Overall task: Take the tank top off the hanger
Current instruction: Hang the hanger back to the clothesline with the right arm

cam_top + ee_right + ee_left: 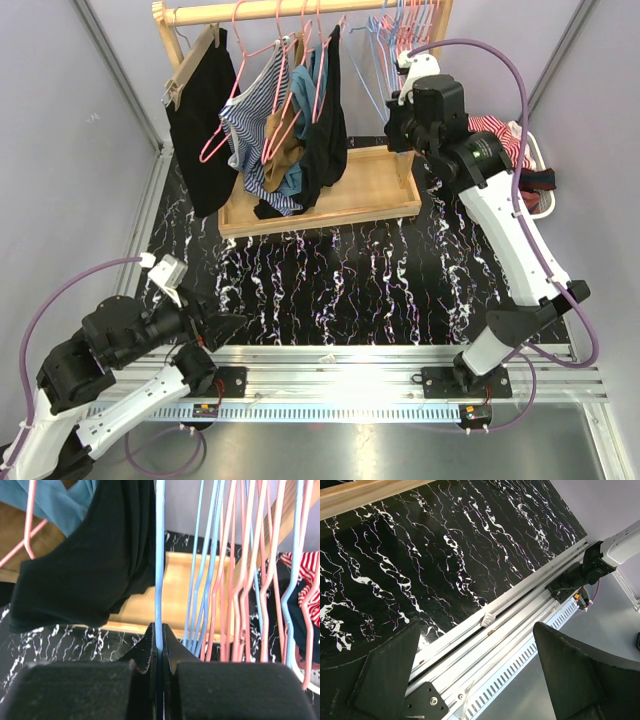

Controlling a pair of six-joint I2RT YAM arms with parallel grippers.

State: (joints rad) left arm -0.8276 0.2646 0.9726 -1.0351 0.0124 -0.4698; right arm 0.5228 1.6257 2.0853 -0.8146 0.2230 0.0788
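Observation:
My right gripper (160,630) is shut on the thin wire of a light blue hanger (159,555), which shows no cloth on it. In the top view that gripper (394,108) sits at the right end of the wooden rack (300,10), among bare blue and pink hangers (395,35). A black tank top (90,555) hangs just left of it, last in a row of hung tops (325,130). My left gripper (476,626) stands open and empty, high over the near left of the table (215,325).
Further left on the rail hang blue, brown and striped tops (255,120) on pink hangers, and a black one on a wooden hanger (200,120). The rack's wooden base (350,190) lies below. A white basket (540,165) with red-striped clothes stands at the right. An aluminium rail (520,630) edges the table.

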